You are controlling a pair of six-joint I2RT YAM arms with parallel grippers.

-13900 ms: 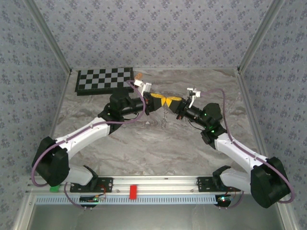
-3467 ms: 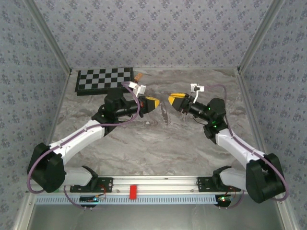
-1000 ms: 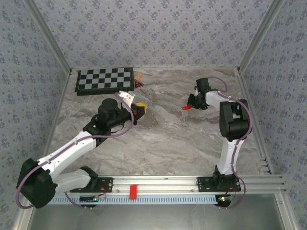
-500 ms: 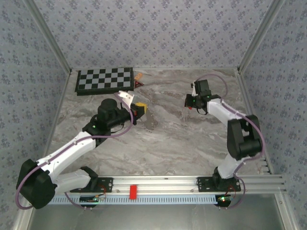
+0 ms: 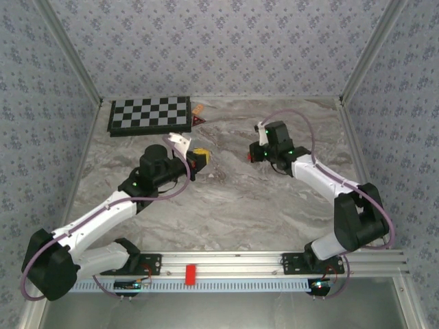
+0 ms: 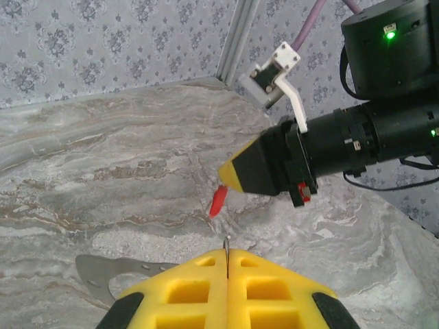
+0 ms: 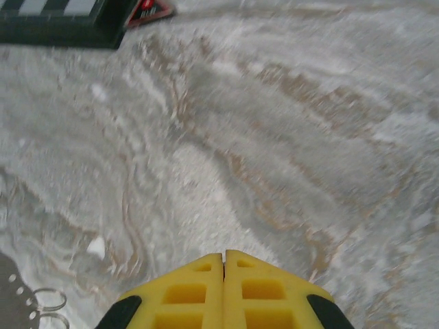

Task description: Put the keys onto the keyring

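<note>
Both claws closed: my right claw point(image 6: 230, 173) just swung back toward my left claw point(image 6: 227, 253), red key point(image 6: 217, 201) at its tip, left pinching what looks like the keyring point(image 6: 227, 242), so threading gets retried.

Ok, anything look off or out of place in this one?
One thing: the tiny red-headed key sits tilted just under the right gripper's shut yellow tip, apart from the left gripper; whether it is pinched or loose is unclear. Nothing looks spilled or damaged.
</note>
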